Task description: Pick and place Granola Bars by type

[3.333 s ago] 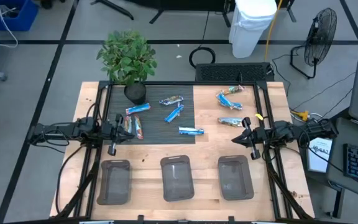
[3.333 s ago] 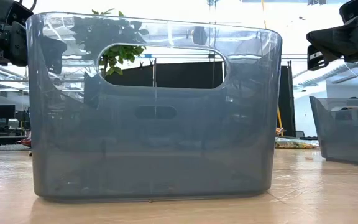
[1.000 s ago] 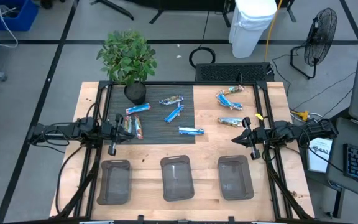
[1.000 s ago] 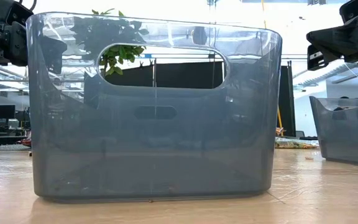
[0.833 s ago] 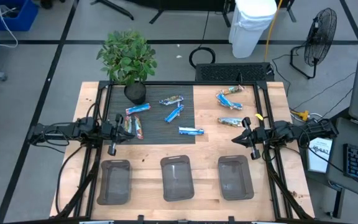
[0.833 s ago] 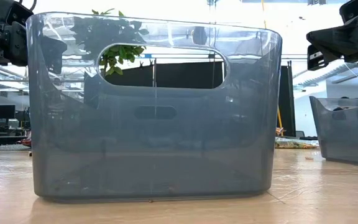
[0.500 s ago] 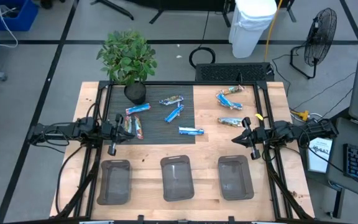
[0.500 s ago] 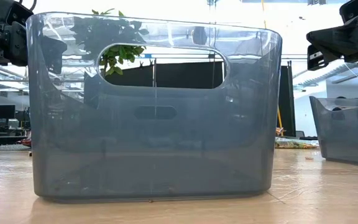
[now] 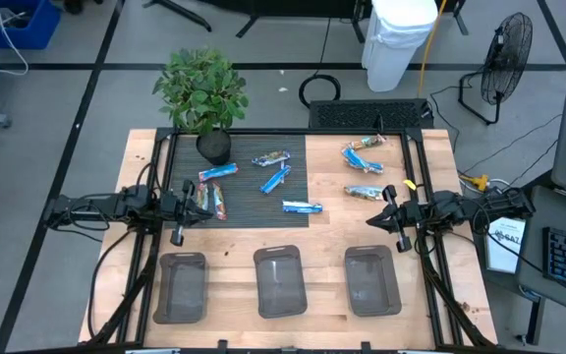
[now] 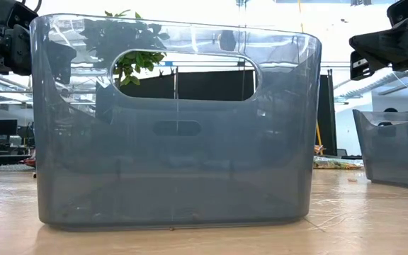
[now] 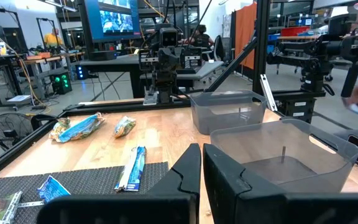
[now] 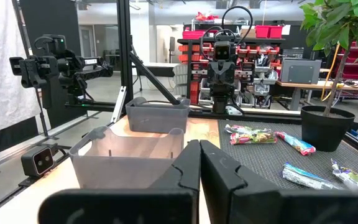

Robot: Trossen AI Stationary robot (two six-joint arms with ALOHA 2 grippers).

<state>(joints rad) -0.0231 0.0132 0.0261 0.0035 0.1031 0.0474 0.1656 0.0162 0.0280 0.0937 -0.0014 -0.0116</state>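
Note:
Several granola bars lie flat on the far half of the table. Blue-and-white ones (image 9: 302,206) (image 9: 275,179) (image 9: 217,172) and a darker one (image 9: 271,157) rest on the black mat, as does a red/multicoloured pair (image 9: 214,201) just beyond my left gripper (image 9: 193,204). Three more (image 9: 364,143) (image 9: 362,159) (image 9: 364,192) lie on bare wood, far of my right gripper (image 9: 371,219). Both grippers hover above the table at its left and right sides, pointing inward. Each is shut and empty, as the wrist views show for the left (image 11: 201,152) and the right (image 12: 199,149).
Three clear plastic bins stand in a row along the near edge: left (image 9: 180,287), middle (image 9: 280,282) and right (image 9: 372,280). The middle bin (image 10: 176,120) fills the low view. A potted plant (image 9: 204,98) stands at the mat's far left corner. A black frame rims the table.

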